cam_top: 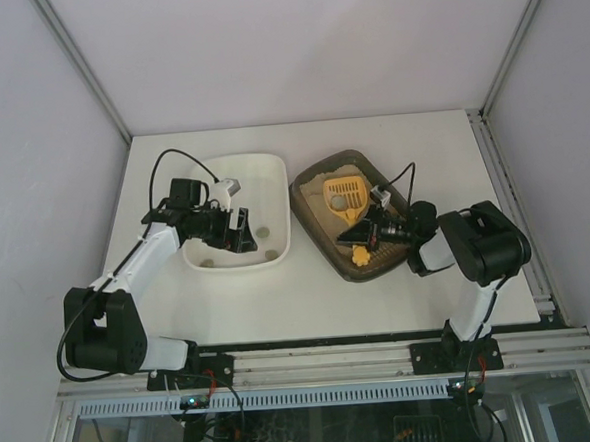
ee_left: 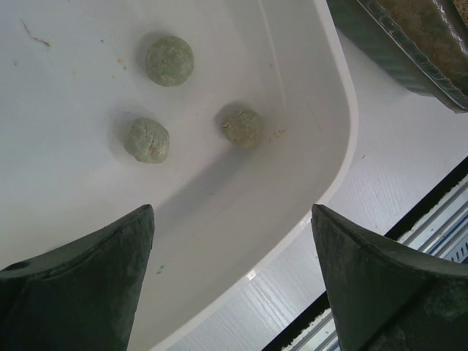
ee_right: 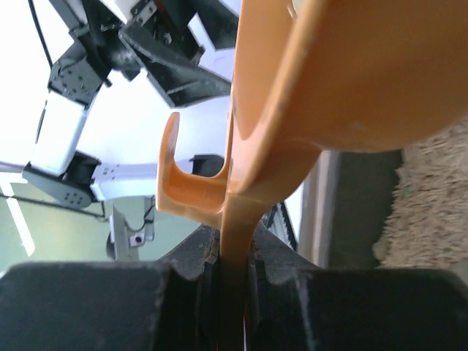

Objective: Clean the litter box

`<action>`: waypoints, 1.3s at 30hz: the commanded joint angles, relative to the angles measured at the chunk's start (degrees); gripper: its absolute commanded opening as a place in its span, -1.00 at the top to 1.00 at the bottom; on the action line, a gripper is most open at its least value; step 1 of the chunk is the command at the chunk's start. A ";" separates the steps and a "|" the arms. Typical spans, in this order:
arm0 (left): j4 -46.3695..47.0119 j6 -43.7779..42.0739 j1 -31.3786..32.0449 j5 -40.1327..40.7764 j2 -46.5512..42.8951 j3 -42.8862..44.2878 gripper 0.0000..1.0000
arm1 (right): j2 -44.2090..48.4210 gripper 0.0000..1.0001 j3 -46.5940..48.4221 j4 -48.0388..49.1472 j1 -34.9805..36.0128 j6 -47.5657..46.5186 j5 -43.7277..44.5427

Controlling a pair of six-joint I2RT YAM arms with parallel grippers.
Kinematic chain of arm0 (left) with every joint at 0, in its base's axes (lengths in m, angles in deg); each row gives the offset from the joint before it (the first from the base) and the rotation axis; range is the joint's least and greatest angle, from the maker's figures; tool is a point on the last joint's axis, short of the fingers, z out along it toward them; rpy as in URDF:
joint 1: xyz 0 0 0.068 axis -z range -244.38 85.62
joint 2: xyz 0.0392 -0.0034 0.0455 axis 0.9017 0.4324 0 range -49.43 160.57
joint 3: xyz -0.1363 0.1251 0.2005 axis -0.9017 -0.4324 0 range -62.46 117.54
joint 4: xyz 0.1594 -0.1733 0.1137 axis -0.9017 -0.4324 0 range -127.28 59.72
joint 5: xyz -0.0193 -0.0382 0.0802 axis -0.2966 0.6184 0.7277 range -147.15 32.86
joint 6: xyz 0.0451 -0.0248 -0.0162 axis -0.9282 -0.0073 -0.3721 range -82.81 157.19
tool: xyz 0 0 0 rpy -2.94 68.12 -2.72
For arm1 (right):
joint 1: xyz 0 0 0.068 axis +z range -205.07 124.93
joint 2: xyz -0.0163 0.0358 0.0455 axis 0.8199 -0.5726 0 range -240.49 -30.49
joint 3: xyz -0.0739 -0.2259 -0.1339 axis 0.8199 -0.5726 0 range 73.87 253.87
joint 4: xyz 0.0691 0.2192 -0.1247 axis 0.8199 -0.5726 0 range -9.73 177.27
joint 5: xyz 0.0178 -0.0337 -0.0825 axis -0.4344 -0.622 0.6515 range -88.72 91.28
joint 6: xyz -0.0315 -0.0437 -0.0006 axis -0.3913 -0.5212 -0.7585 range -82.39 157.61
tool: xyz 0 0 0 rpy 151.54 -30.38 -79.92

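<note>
The litter box (cam_top: 313,228) is a dark tray of beige sand, right of the table's centre. Over its sand hangs an orange-yellow slotted scoop (cam_top: 344,196). My right gripper (cam_top: 368,235) is shut on the scoop's handle; in the right wrist view the scoop (ee_right: 344,80) rises from between the closed jaws of that gripper (ee_right: 234,263), with the box wall (ee_right: 358,205) behind. My left gripper (cam_top: 243,227) stands open over the white tub (cam_top: 272,172), holding nothing. In the left wrist view this gripper (ee_left: 232,212) hangs above the tub's near rim (ee_left: 344,146), and three greenish clumps (ee_left: 170,61) lie on the tub's floor.
The white tub sits just left of the litter box, whose corner (ee_left: 395,51) shows in the left wrist view. Both stand on a white table (cam_top: 421,143) enclosed by pale walls. An aluminium rail (cam_top: 324,359) with the arm bases runs along the near edge.
</note>
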 commanded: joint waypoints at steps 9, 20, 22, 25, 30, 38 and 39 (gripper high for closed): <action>-0.03 -1.73 -0.55 -0.73 -1.10 1.54 -0.83 | -1.76 1.00 1.90 4.88 -1.43 1.70 3.42; -0.31 -2.24 -0.50 -1.55 -1.05 1.60 -0.84 | -3.02 1.00 4.76 -0.24 2.33 -0.39 3.15; -0.38 -2.26 -0.52 -1.60 -0.68 1.72 -0.84 | -2.89 1.00 4.18 1.59 1.81 0.81 3.26; -0.37 -1.87 -0.51 -1.30 -0.75 1.73 -0.82 | -4.52 1.00 2.50 9.32 -1.29 6.05 5.26; 0.13 -0.25 -0.53 -5.34 -1.11 1.10 -0.81 | 0.67 1.00 4.67 -5.51 3.52 -4.29 4.47; -2.35 -0.11 -0.55 -4.48 0.36 3.01 -0.99 | 3.54 1.00 5.27 -6.28 2.25 -4.63 2.59; -2.44 -0.08 -0.55 -4.54 0.32 2.88 -0.99 | 4.77 1.00 5.32 -7.80 2.68 -5.76 2.45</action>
